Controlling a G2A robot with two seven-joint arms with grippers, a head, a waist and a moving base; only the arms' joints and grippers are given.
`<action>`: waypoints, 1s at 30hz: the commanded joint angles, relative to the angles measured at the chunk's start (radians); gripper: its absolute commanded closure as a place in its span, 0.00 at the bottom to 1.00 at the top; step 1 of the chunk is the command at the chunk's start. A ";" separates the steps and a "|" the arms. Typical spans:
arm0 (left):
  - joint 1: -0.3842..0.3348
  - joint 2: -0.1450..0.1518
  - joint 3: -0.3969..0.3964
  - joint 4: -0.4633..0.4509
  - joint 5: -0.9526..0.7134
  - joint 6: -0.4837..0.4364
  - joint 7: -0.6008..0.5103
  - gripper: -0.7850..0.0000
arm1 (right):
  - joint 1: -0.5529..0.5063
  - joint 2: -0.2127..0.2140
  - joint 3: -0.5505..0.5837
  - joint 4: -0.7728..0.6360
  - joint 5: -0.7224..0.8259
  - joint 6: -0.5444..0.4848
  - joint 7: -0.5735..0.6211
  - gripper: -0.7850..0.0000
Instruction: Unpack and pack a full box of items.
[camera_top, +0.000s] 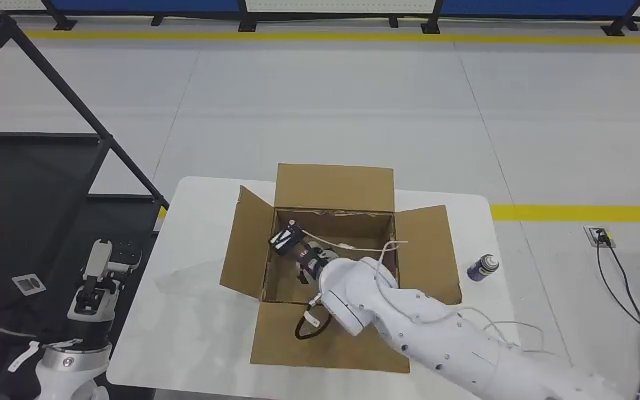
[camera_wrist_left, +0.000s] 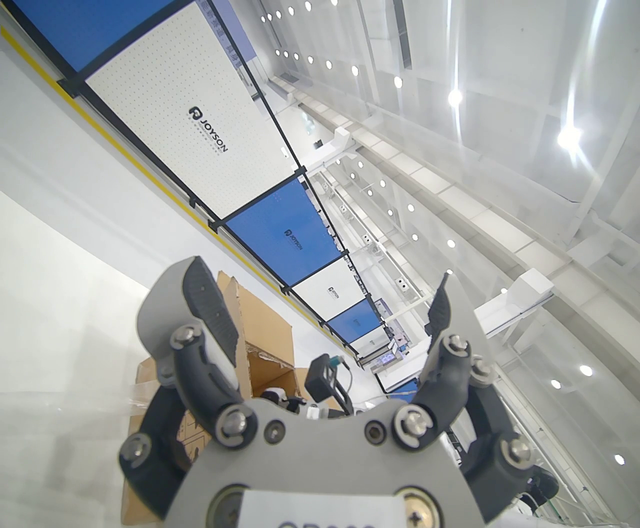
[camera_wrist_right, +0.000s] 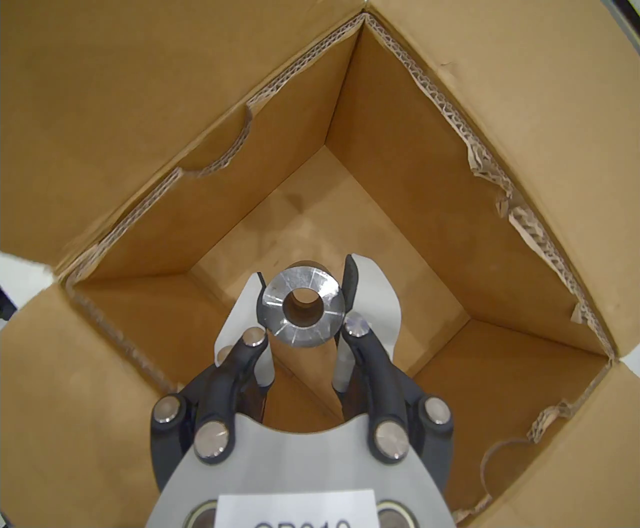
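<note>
White tabletop (camera_top: 200, 330) on pale grey floor (camera_top: 400, 100), viewed from above. At lower left of the top view, just off the tabletop's left edge, left hand (camera_top: 108, 262). Spread wide in its own wrist view, dark pads (camera_wrist_left: 205, 300) well apart against ceiling (camera_wrist_left: 500, 150) and blue and white panels (camera_wrist_left: 165, 115), with a brown flap of the box (camera_wrist_left: 265, 330) low in that frame behind one pad.

From the lower right of the top view, white right arm (camera_top: 430, 320) slanting up and left across the near flap and into the open box at the middle of the tabletop, all four flaps folded out.

Inside the box, at the centre of the right wrist view, right hand (camera_wrist_right: 304, 287) pinching a ring (camera_wrist_right: 327, 320): bright metal, thick-walled, round hole facing the camera, one dark finger touching each side. Brown box bottom behind it; whether clear of that bottom or resting on it, cannot tell. Torn corrugated edges along the box rim at the right of that frame.

Right of the box in the top view, just beyond the right flap, small blue can (camera_top: 484, 267) standing upright on the tabletop, apart from the cardboard.

Farther up the frame, yellow line (camera_top: 300, 37) across the floor, then panels along the top edge.
</note>
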 joint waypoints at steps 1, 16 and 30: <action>0.000 0.000 0.000 0.000 0.000 0.000 0.000 0.00 | 0.039 -0.051 -0.019 0.109 0.035 0.020 -0.011 1.00; 0.000 0.000 0.000 0.000 0.000 0.000 0.000 0.00 | 0.133 -0.260 -0.053 0.657 0.113 -0.056 -0.051 1.00; 0.000 0.000 0.000 0.000 0.000 0.000 0.000 0.00 | 0.105 -0.262 0.035 0.764 0.166 -0.255 -0.120 1.00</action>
